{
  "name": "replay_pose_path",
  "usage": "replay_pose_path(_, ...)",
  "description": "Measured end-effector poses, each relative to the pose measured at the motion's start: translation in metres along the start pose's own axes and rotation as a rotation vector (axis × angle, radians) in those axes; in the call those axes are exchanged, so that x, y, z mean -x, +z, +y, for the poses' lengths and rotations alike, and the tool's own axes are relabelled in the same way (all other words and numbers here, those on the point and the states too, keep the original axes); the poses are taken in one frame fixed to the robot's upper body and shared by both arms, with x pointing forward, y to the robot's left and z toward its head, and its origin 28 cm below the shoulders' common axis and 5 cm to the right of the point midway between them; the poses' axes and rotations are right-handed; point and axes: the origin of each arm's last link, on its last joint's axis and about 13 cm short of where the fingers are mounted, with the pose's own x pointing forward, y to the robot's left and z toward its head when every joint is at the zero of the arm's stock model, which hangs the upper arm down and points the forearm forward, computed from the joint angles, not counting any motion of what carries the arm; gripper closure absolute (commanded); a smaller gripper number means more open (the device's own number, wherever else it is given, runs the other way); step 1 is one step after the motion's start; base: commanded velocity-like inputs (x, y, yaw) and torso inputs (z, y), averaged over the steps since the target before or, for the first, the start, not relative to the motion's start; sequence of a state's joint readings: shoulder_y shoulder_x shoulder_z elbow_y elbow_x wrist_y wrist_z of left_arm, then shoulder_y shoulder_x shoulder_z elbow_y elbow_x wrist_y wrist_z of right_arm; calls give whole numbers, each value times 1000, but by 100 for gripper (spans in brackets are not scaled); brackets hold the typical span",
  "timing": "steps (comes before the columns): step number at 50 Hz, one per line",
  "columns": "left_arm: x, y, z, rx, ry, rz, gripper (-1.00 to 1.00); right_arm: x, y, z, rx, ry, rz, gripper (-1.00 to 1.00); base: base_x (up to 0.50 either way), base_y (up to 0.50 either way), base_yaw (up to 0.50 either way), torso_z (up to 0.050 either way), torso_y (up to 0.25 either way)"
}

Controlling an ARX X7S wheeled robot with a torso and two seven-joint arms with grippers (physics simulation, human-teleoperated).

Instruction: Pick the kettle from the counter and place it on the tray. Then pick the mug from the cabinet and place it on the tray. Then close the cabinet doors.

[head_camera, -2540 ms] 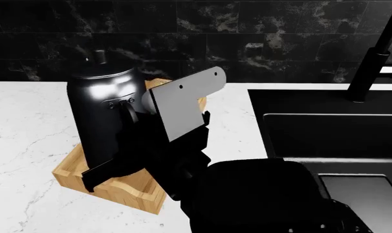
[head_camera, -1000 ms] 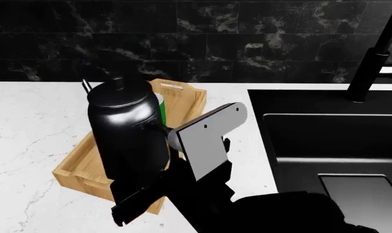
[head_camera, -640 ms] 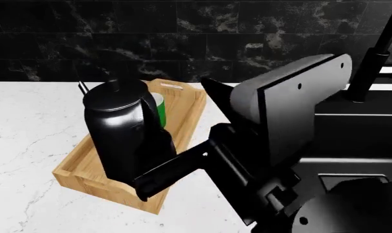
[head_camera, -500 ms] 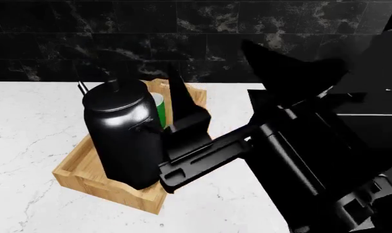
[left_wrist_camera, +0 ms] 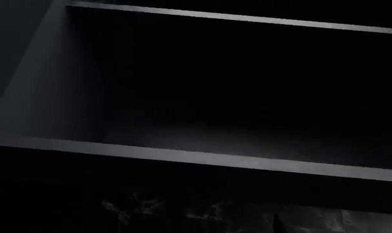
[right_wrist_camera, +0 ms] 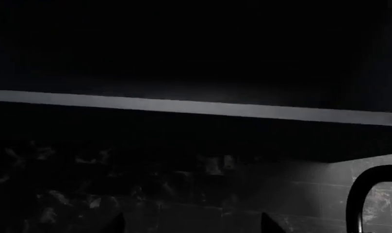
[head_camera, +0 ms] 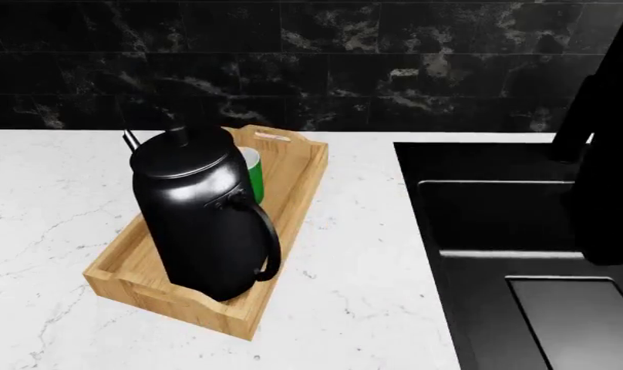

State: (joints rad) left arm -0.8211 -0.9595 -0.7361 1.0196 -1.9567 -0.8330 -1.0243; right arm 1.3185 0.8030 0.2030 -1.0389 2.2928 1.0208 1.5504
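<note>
Pretty dim kitchen: glossy black marble wall tiles [head_camera: 322, 62] run behind everything, a black sink [head_camera: 517, 231] sits off right, and a dark open cabinet interior [left_wrist_camera: 235, 97] overhead.

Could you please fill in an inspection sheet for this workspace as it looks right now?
Surface: white counter, bare around the tray.
Job's things: kettle upright on the tray; mug on the tray behind it, mostly hidden.
Clutter: nothing seen.
Grippers: neither in the head view; right fingertips stand apart, open; left barely visible, state unclear.
Cables: nothing seen.
Surroundings: black sink beside the counter, dark tiled wall, open dark cabinet shelf in the left wrist view.
</note>
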Motion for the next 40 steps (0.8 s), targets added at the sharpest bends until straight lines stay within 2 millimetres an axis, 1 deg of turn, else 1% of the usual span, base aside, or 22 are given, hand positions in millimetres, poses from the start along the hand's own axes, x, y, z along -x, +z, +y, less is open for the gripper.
replay_pose_path(11, 3, 21, -4, -43, 10, -136, -100, 9, 13, -12, 63, -84, -63, -100, -14, 0, 0, 0, 0)
replay_pose_path(15, 4, 25, -4, -49, 12, -160, -100, 10, 15, -13, 71, -94, -71, -100, -500, -6, 0, 0, 0)
replay_pose_path(22, 6, 29, -4, -55, 17, -188, -100, 12, 18, -14, 83, -109, -86, -100, -4, 0, 0, 0, 0)
replay_pose_path(40, 8, 30, -3, -64, 22, -202, -100, 12, 19, -17, 127, -140, -115, -100, -6, 500, 0, 0, 0)
